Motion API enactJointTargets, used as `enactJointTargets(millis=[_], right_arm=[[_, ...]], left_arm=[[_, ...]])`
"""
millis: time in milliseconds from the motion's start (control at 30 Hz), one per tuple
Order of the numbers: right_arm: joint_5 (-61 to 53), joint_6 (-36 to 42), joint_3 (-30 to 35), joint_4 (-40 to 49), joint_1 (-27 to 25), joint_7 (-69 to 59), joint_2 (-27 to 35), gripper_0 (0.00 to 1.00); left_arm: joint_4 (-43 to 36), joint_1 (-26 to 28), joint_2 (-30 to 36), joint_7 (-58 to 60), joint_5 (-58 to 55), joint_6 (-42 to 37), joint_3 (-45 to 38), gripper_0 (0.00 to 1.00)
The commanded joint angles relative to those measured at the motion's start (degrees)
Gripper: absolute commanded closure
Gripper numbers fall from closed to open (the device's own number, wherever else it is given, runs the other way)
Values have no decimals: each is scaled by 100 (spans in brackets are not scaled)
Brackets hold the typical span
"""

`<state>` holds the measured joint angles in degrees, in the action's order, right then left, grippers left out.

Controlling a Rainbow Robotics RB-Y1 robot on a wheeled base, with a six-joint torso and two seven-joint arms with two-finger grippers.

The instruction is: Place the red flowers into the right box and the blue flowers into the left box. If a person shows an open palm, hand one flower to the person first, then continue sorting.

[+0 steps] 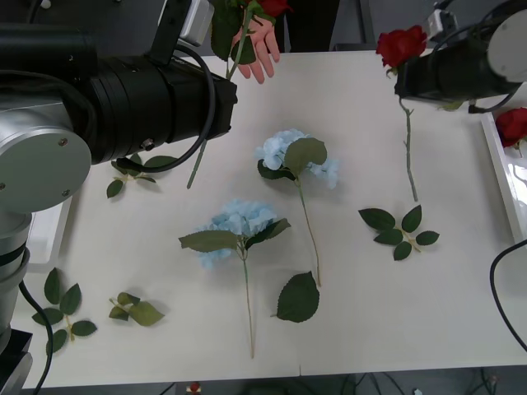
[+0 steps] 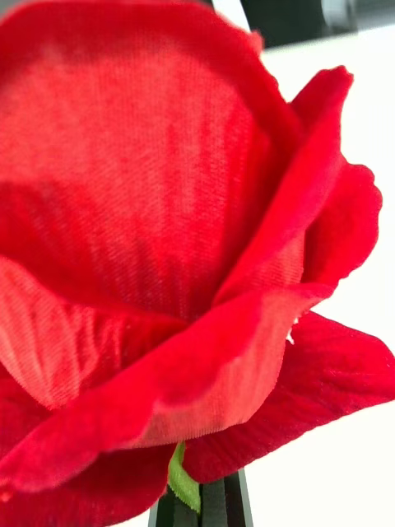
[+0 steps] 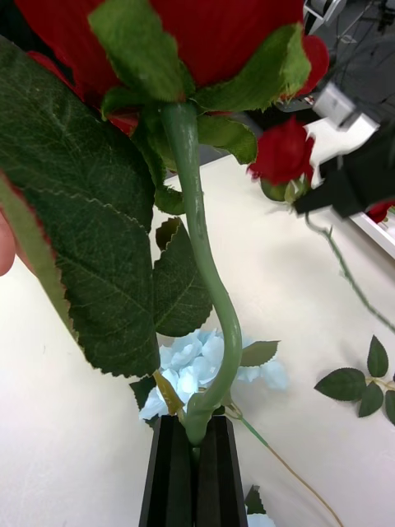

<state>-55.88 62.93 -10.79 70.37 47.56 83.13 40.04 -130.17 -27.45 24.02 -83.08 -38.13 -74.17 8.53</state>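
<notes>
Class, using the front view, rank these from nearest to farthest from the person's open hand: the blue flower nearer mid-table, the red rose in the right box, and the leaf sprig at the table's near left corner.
From the person's hand:
1. Blue flower, mid-table.
2. Red rose in the right box, far right.
3. Leaf sprig, near left corner.

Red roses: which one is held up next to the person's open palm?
The rose in the left gripper, beside the person's hand. The right gripper's rose hangs near the right box.

- White table: surface before you, w/ loose greenery scattered.
- Leaf sprigs: one at right, two at front-left.
- Single broad leaf, front centre.
</notes>
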Motion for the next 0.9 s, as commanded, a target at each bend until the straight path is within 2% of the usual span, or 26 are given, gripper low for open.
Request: enactJointTargets(millis=[33,233,500,900], right_arm=[[-1030,-378,481,30,571,713,390,100],[-2533,-1467,508,30,975,1645,452,100],[-2814,-2988,95,30,1748,2858,197,100],[-4001,-4377,-239,38,2372,4440,-181,100]], left_arm=[[-167,-146,-99,354,52,43,-159,100],[-167,-146,-99,354,52,43,-159,100],[-167,-146,-99,354,52,43,-159,100],[-167,-146,-99,354,52,43,-159,100]])
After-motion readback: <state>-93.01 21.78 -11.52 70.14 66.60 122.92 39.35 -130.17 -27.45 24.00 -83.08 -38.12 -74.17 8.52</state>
